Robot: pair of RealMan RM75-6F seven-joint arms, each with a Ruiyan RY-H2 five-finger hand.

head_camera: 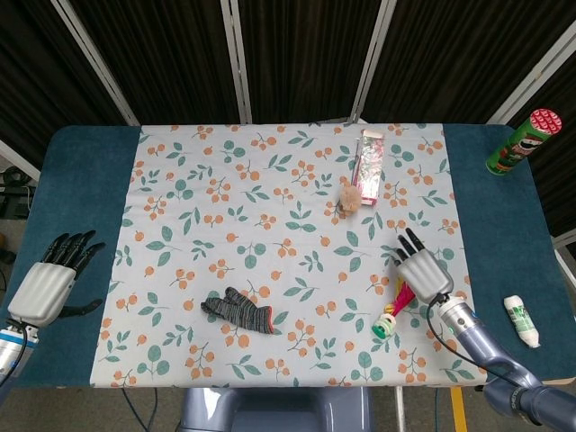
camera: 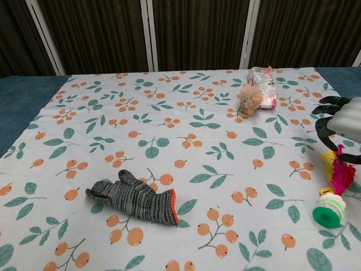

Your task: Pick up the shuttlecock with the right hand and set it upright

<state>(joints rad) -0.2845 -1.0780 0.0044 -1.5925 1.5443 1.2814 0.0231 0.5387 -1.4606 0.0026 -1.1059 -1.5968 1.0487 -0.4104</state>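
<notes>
hovering over the shuttlecock (head_camera: 393,311), the right hand (head_camera: 421,269) sits at the near right of the tabletop (head_camera: 504,225) with fingers spread and nothing in them, palm down, set just above the feathered end, which looks like the stance for coming down on it. whether the fingers touch the feathers, neither view settles.

the shuttlecock lies on its side on the floral cloth (head_camera: 270,207), green base toward the near edge, pink and yellow feathers pointing away under the hand. in the chest view the round green base (camera: 329,213) shows clearly, feathers (camera: 338,172) rising toward the dark fingers (camera: 324,121). lying like that, it offers the hand the feather shaft rather than the base, so my guess is a grip around the feathers, then a tilt to seat the base flat.

over at the near left, the left hand (head_camera: 47,279) hovers over the bare blue edge, fingers apart, holding nothing, parked well clear since the job belongs to the other arm.

everything else sits well apart from the action: a grey knit glove (head_camera: 238,310) near the middle front, a small fluffy toy (head_camera: 350,195) and a pink packet (head_camera: 370,155) toward the far side, a green can (head_camera: 518,142) at far right and a white tube (head_camera: 522,320) at near right. the lift has not begun, by the look of it.
</notes>
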